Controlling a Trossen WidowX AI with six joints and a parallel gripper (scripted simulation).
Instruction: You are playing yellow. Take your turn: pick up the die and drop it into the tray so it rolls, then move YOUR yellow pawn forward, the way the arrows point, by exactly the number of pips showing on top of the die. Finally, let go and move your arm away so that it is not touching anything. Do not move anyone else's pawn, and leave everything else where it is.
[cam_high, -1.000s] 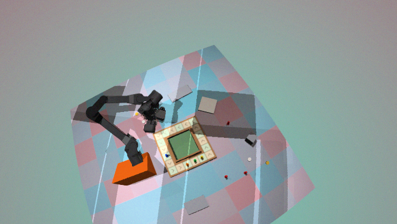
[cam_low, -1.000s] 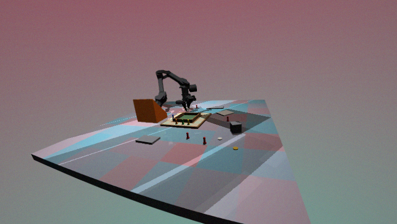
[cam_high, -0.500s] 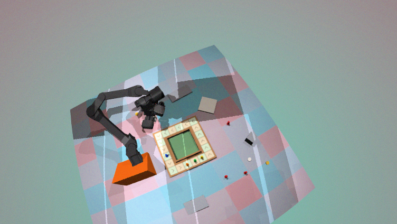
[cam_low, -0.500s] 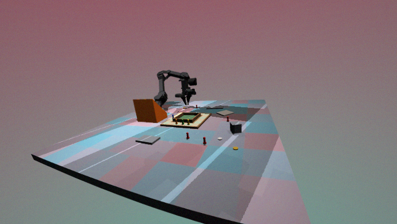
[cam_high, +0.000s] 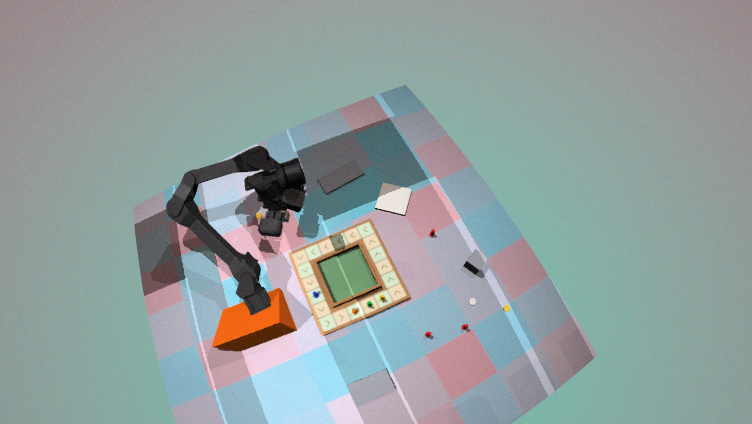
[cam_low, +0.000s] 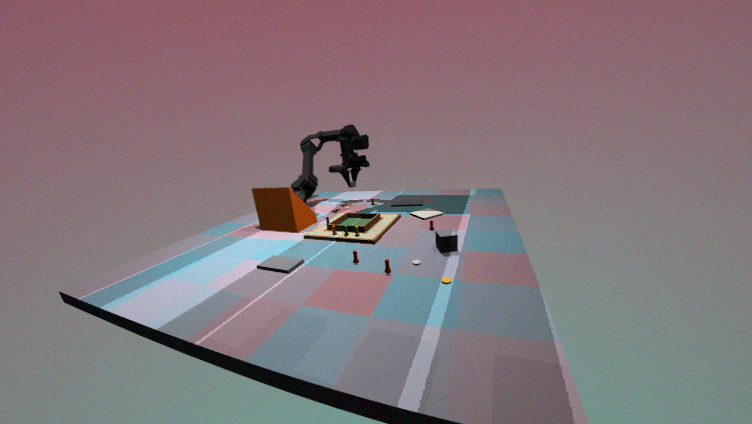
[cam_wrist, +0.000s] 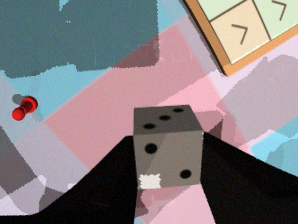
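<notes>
My gripper is shut on the grey die and holds it above the table, a little off the board's corner. In the wrist view three pips show on the die's upper face and two on the face towards the camera. The game board has arrow squares around a green tray, which is empty. The yellow pawn stands on the board's near edge beside a green pawn and an orange pawn. A blue pawn stands on the left edge.
An orange wedge block holds the arm's base. Red pawns stand off the board. A dark cube, a white disc, a yellow disc, a white tile and grey tiles lie around.
</notes>
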